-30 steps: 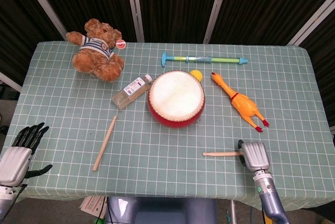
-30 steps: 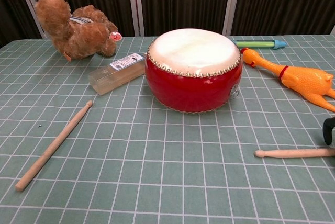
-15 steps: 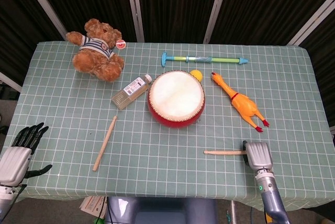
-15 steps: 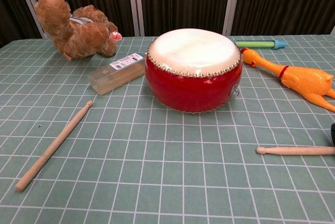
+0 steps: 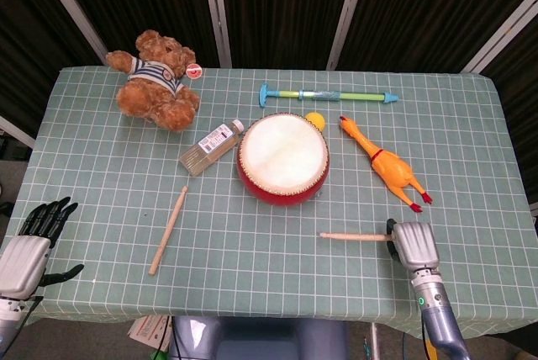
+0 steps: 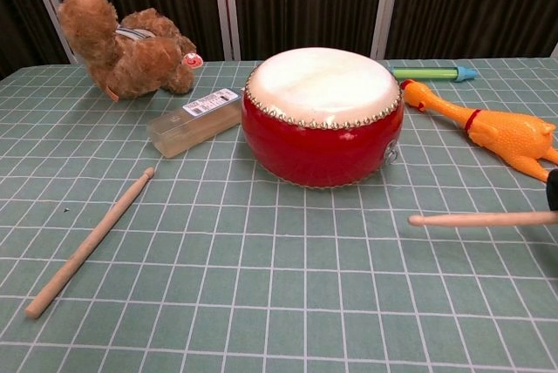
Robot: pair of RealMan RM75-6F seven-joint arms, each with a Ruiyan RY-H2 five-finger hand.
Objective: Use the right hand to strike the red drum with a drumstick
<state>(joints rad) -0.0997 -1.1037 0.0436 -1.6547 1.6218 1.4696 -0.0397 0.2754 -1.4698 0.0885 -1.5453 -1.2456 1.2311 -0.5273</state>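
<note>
Gripping 1 drumstick (image 5: 353,236) level, the right hand (image 5: 414,244) sits near the red drum (image 5: 282,158); left hand (image 5: 34,242) released.

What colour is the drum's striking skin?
The drum skin is off-white, above the red shell; clearest in the chest view.

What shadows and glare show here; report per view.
Head view: even overhead light, only a thin shadow round the red drum, no glare. Chest view: soft sheen on the drum's red wall, and the right-hand drumstick casts a shadow below it, apparently raised; background dark.
</note>
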